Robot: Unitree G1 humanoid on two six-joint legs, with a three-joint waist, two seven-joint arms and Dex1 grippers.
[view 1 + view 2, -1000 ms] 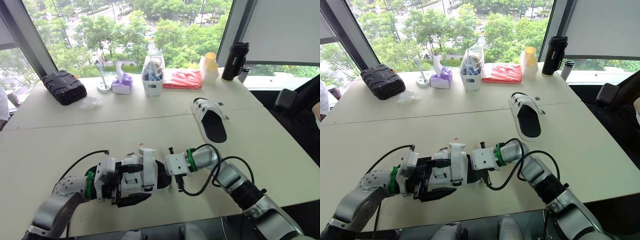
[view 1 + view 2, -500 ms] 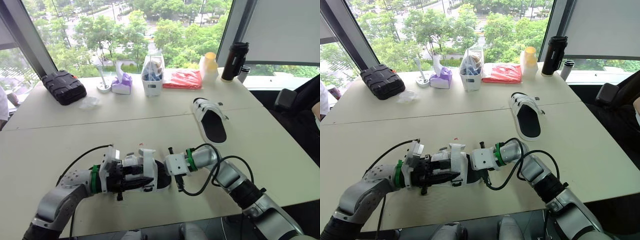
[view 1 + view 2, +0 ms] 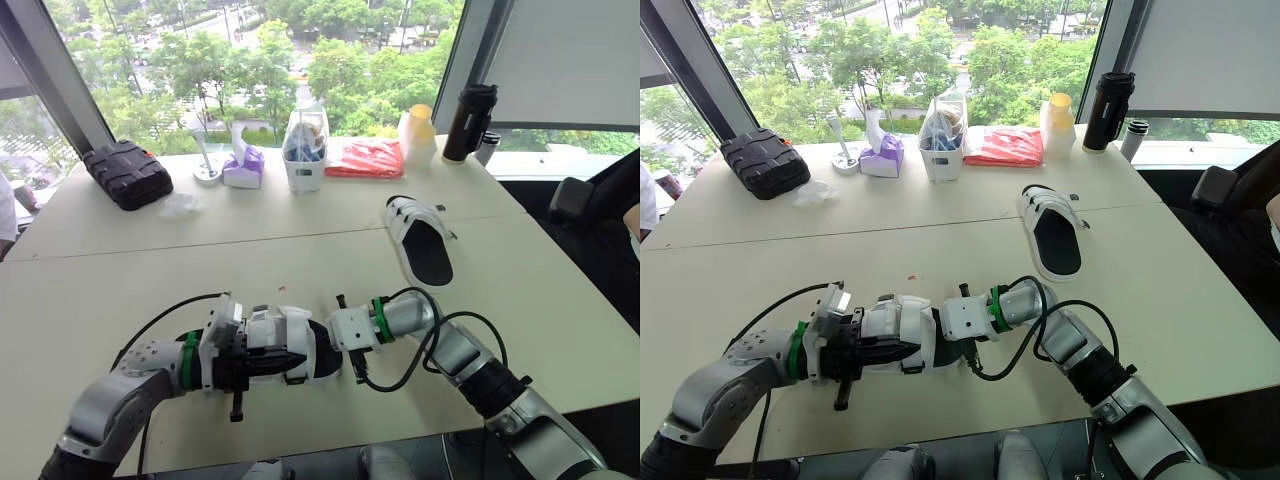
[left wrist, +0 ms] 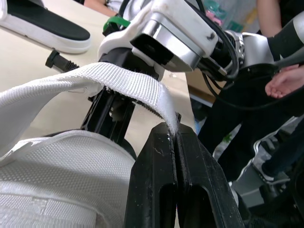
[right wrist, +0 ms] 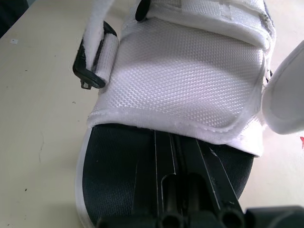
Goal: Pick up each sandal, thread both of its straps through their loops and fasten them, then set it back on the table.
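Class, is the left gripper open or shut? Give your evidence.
Shut on the strap. In the left wrist view the left gripper has black fingers pressed together, pinching its end.

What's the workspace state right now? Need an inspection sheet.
Surface: pale table, seam across the middle.
Job's things: one sandal between the grippers near the front edge, its strap pulled up; second sandal lying apart, farther back on the right.
Clutter: black case, tissue pack, white bin, red bag, black flask, all along the window edge.
Grippers: left gripper shut on the strap; right gripper shut, lying on the sandal's black footbed.
Cables: black cable loops at the left wrist and right wrist.
Surroundings: window with trees outside; a person's hand nearby.
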